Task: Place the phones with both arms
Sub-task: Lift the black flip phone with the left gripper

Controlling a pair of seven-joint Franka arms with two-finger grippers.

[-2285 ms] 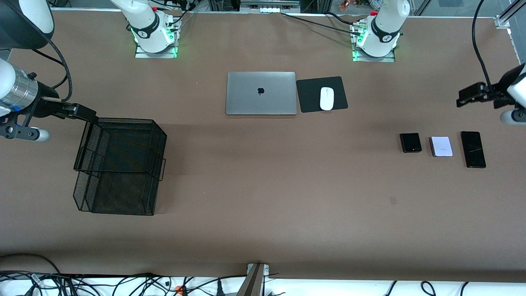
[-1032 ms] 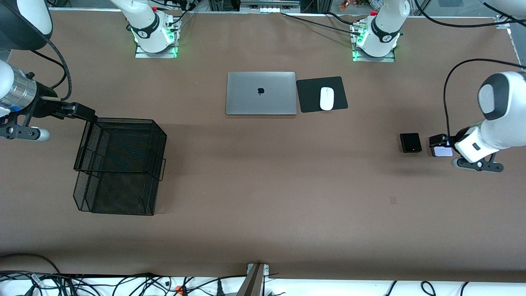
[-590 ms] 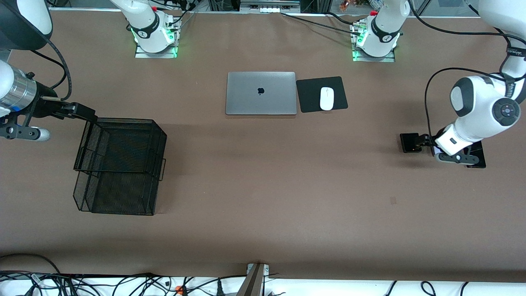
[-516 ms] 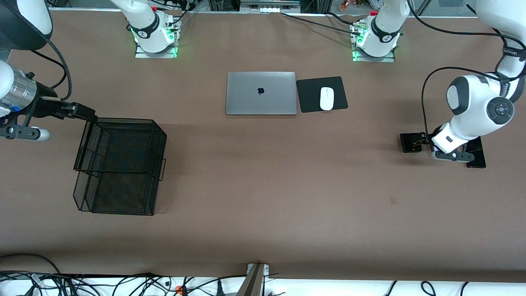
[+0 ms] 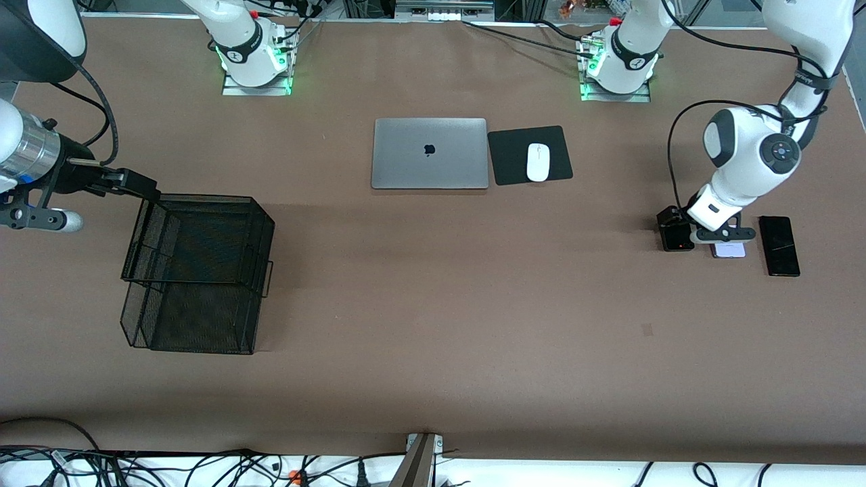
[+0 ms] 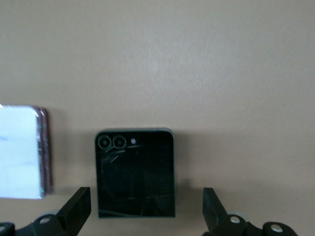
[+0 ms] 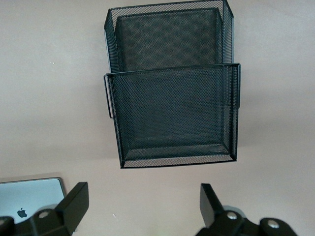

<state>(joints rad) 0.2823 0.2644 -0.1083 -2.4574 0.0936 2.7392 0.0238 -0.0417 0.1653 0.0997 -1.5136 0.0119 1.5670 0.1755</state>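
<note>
The left hand (image 6: 145, 206) hangs just over the small black phone (image 6: 135, 172), fingers (image 6: 76, 209) spread wide and holding nothing, one to each side of it. The phone lies flat on the counter (image 5: 433, 284), and the pale lavender phone (image 6: 19, 152) lies just beside it toward the left arm's end, with the long black phone (image 5: 779, 245) next along. A drop slightly off centre could land a finger on the lavender phone or shove the black one instead of closing on it. The thin body offers little edge, so a slip is likely. The right hand (image 7: 140, 206), also wide and empty, waits above the mesh tray (image 7: 172, 83).
</note>
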